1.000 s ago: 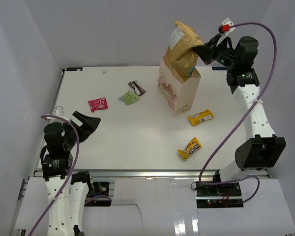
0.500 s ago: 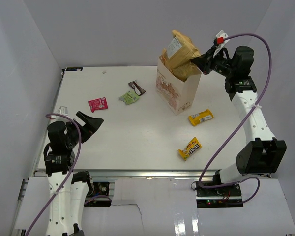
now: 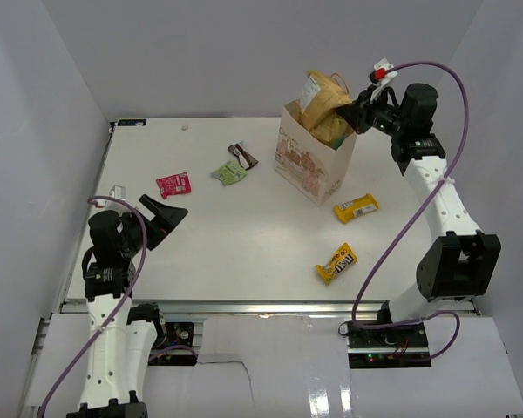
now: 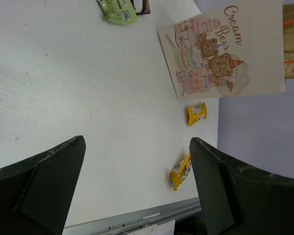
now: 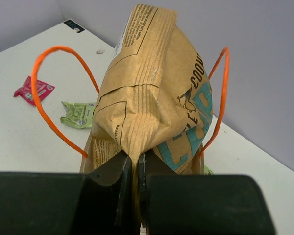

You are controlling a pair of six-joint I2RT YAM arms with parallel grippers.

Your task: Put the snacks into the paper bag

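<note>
End effector (image 5: 135, 166) pinching tan chip bag (image 5: 152, 93), orange handles (image 5: 59, 47) either side

White tubular arm links (image 3: 449, 205) join bulky black joint housings (image 3: 458, 266), each arm trailing a thin purple cable (image 3: 427, 63). The fingers (image 4: 44, 191) are matte black wedges.

The chip bag (image 5: 152, 98) looks like crinkly, dull tan paper, and the paper bag (image 4: 220, 49) is smooth, dull cream paper. The table (image 3: 244, 235) is dull white, and the yellow candy bar (image 3: 356, 207) near its right edge has a shiny wrapper.
</note>
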